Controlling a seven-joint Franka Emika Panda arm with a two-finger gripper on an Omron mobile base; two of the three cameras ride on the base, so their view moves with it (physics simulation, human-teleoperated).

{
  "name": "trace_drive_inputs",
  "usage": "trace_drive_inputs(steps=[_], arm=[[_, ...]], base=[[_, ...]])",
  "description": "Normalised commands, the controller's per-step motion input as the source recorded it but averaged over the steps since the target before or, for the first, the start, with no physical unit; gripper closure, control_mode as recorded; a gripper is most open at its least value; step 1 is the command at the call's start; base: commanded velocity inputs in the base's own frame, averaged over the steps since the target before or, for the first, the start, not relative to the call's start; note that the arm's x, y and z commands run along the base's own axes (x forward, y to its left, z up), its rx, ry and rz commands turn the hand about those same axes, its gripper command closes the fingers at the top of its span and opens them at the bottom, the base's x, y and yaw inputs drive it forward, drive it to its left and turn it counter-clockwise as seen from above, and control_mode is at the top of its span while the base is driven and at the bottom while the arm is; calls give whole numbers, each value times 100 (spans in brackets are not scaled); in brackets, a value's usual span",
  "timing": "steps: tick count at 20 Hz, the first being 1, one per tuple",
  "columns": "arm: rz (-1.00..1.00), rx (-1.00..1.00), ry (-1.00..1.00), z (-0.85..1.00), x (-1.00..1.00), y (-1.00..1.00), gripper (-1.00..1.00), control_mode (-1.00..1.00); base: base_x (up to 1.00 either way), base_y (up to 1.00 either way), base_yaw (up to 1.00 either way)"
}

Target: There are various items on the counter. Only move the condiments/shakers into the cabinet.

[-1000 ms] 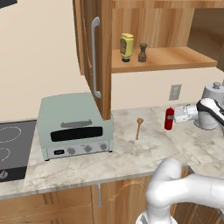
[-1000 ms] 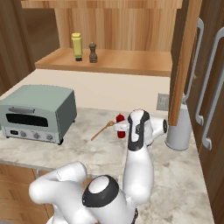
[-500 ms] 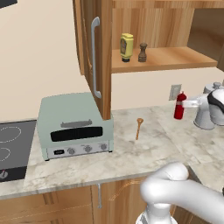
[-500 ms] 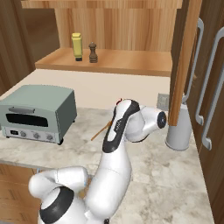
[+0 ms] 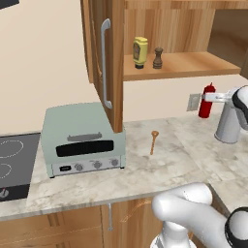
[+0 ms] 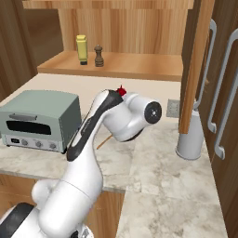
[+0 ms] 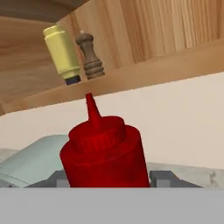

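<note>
The slim red squeeze bottle (image 5: pixel 207 100) is up in the air at the right side of the left base view, above the beige-grey marbled stone counter (image 5: pixel 184 160). It stands upright, with its pointed tip on top. The two-finger gripper (image 5: pixel 213 97) pinches it from the sides. In the hand view the red bottle (image 7: pixel 104 151) sits low in the middle, right between the two dark finger tips (image 7: pixel 161 178).

The wood shelf (image 5: pixel 181 65) of the tall warm-brown wood cabinet (image 5: pixel 104 58) lies up and to the left of the bottle in the left base view. In the hand view the shelf edge (image 7: pixel 144 76) runs just above the bottle's tip, so the bottle looks as if it must go a little higher and then forward to get in.

On that shelf, at the upper middle of the left base view, the squat yellow labelled bottle (image 5: pixel 140 52) and the small dark brown turned-wood shaker (image 5: pixel 158 58) stand just beside each other. The shelf to their right is bare, so there seems to be room there.

Lower down, the slim wooden spoon (image 5: pixel 153 141) lies on the counter, near the pale green toaster oven (image 5: pixel 82 140). A tall grey metal canister (image 5: pixel 227 123) stands at the right edge, below the gripper.
</note>
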Motion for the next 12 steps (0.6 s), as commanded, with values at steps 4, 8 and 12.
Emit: trace_drive_inputs(steps=[4,8,12], arm=[[-8,-20,-12,100,0,19,100,-100],[-5,-4,0,100,-6,4,100,-100],[-7,0,3,100,-26,-1,100,-100]], base=[[0,0,0],[0,0,0],[0,0,0]])
